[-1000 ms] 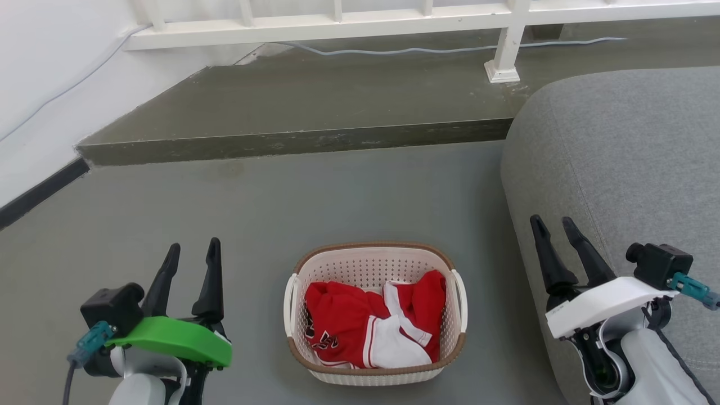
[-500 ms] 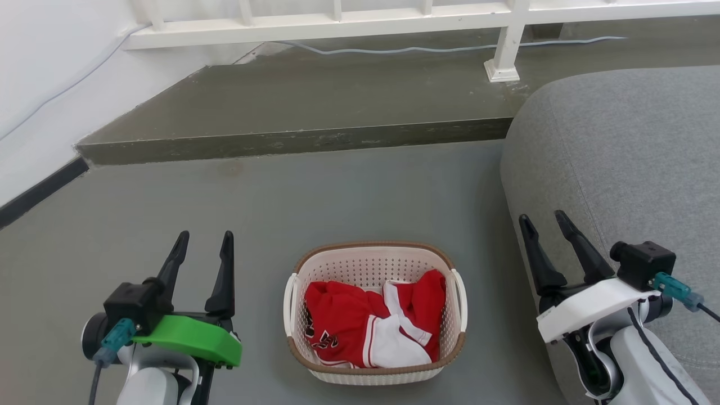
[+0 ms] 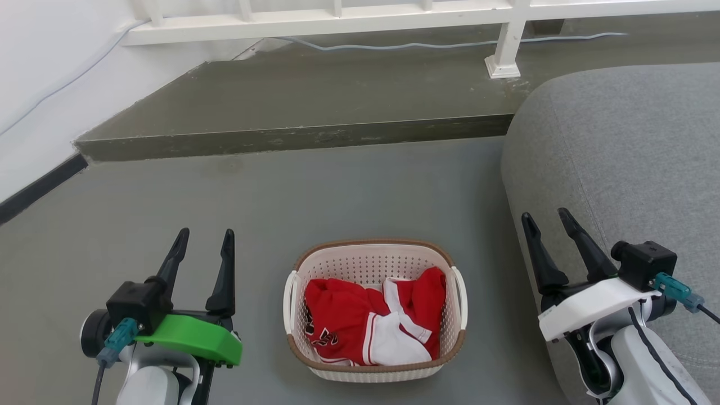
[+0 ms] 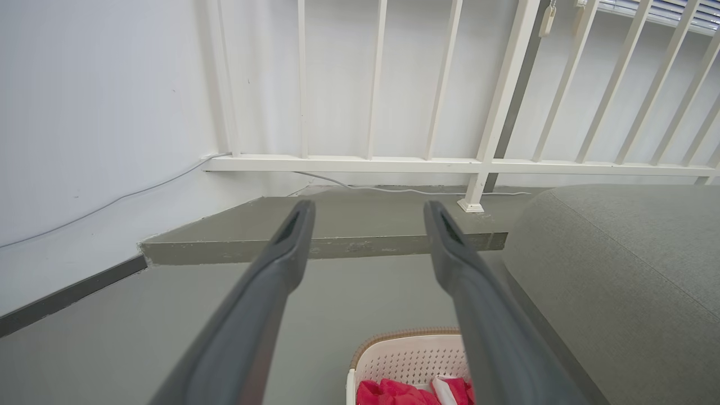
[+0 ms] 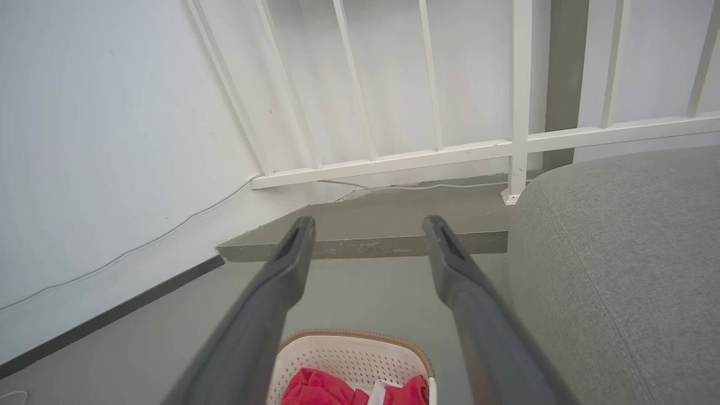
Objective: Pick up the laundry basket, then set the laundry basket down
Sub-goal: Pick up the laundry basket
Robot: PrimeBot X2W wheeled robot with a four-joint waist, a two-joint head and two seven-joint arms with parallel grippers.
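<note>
Left gripper (image 3: pixel 206 232) hangs low at the near left, fingers spread with a clear gap, nothing between them. Right gripper (image 3: pixel 544 214) is the same at the near right: fingers apart, empty. It sits against the rounded side of the grey sofa (image 3: pixel 619 157), possibly brushing the fabric; the head view is too flat to say.

Laundry basket (image 3: pixel 372 263) stands upright on the grey floor (image 3: pixel 281 197), between the two grippers and apart from both. White loop handles (image 3: pixel 289 301) sit on its left and right sides, with a brown band round the rim. Inside lies a crumpled red and white garment (image 3: pixel 349 320).

Both wrist views look along open fingers. The basket's far rim shows at the bottom edge, under the right-hand finger on the left wrist and between the fingers on the right wrist.

Past the basket is bare floor, then a raised dark step (image 3: pixel 315 95) running across. The sofa takes the right side up to that step. On the step stands a white railing (image 3: pixel 337 22) with one post foot, and a pale cable (image 3: pixel 394 46) runs along the back. Far left is a white wall (image 3: pixel 45 67) with dark skirting (image 3: pixel 39 191) at the floor.
</note>
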